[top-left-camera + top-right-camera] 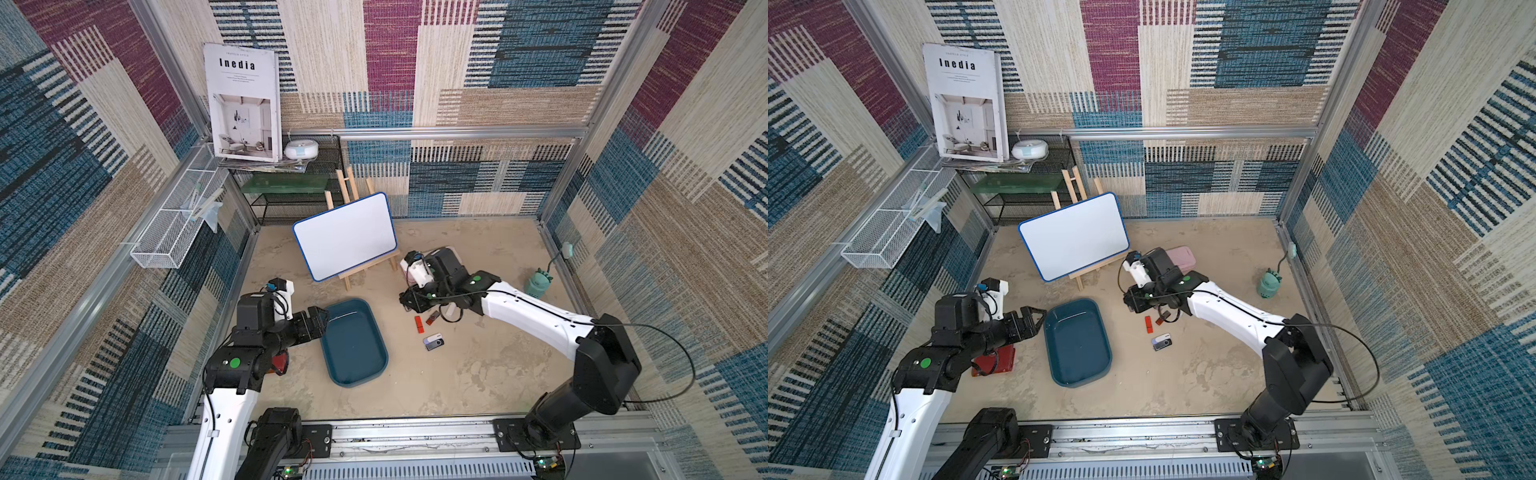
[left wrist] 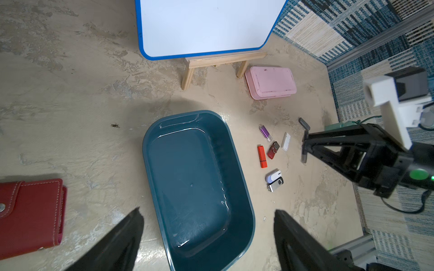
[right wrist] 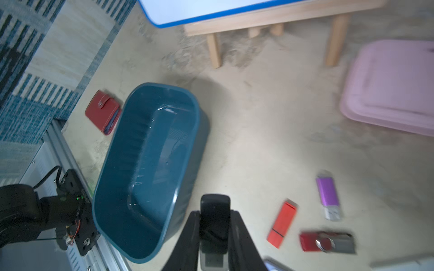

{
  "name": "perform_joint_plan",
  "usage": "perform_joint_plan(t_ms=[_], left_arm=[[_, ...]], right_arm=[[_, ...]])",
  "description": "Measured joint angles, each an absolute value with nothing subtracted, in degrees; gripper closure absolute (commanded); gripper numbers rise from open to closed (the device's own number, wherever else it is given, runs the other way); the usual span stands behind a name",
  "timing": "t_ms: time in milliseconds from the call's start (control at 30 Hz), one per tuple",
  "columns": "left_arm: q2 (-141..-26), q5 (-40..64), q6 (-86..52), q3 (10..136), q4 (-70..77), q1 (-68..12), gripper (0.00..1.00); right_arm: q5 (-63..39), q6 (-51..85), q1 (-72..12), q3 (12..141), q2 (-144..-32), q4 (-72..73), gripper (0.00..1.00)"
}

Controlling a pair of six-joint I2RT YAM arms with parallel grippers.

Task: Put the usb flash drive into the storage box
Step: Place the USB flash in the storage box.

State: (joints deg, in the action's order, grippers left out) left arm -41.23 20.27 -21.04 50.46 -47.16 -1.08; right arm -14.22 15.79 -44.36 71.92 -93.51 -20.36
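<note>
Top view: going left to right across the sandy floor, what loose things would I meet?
Red wallet → teal storage box → orange flash drive → small green lamp.

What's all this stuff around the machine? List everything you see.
storage box: one, teal, centre, empty.
loose flash drives: at least six, mixed colours, beside the box.
black flash drive: one, in the robot's grip.
whiteboard: one, blue-edged, on a wooden easel.
pink case: one, by the easel.
red wallet: one, the box's other side.
magazine: one, white, back shelf.
wire basket: one, white, wall-mounted.
left gripper: black, fingers open.
right gripper: black, fingers shut on the black flash drive.
</note>
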Motion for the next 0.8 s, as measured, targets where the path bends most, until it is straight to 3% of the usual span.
perform_joint_plan(t_ms=[400, 800], left_arm=[[-39.0, 16.1, -22.2, 50.5, -47.2, -1.1, 0.11], [-36.9, 13.0, -23.0, 50.6, -47.3, -1.1, 0.11]], right_arm=[[-14.2, 24.0, -56.7, 91.6, -117.5, -19.8, 0.82], [-14.1, 32.1, -58.4, 103.4, -132.9, -18.3, 0.81]])
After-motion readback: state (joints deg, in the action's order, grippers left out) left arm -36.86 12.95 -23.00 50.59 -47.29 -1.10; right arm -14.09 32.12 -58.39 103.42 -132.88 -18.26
